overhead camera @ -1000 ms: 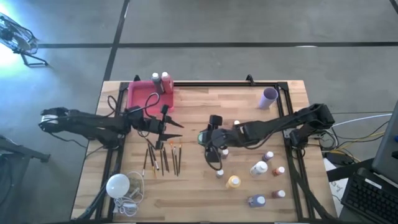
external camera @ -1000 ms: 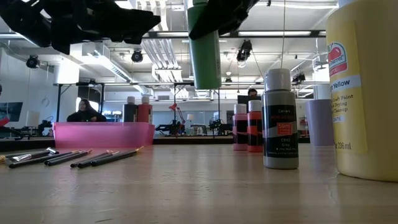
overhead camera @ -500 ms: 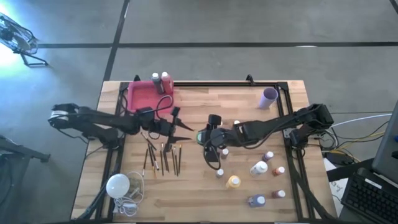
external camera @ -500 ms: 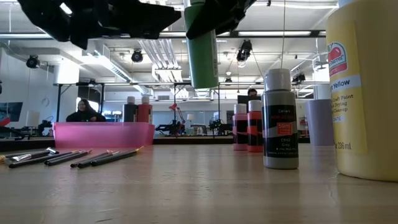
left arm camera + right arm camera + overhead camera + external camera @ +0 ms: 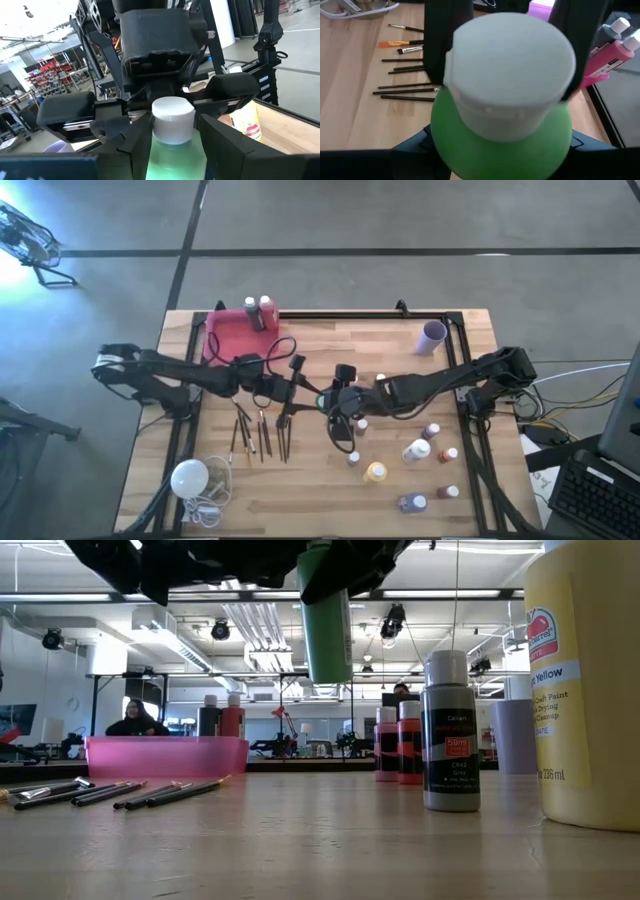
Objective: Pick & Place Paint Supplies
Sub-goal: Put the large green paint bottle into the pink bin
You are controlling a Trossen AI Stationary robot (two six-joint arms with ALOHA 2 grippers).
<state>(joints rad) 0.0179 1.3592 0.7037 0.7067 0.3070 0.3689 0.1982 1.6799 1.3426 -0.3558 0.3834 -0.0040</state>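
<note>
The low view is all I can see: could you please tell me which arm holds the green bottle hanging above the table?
Observer: The right gripper holds the green bottle, clamped around its body, below the cap.
Operator: And the dark shape beside it?
Observer: That is the left gripper; it is open around the bottle's white cap.
Operator: Is there anything on the table that I am missing?
Observer: A white bulb with a cord lies at the table corner in the high view's lower left.
</note>
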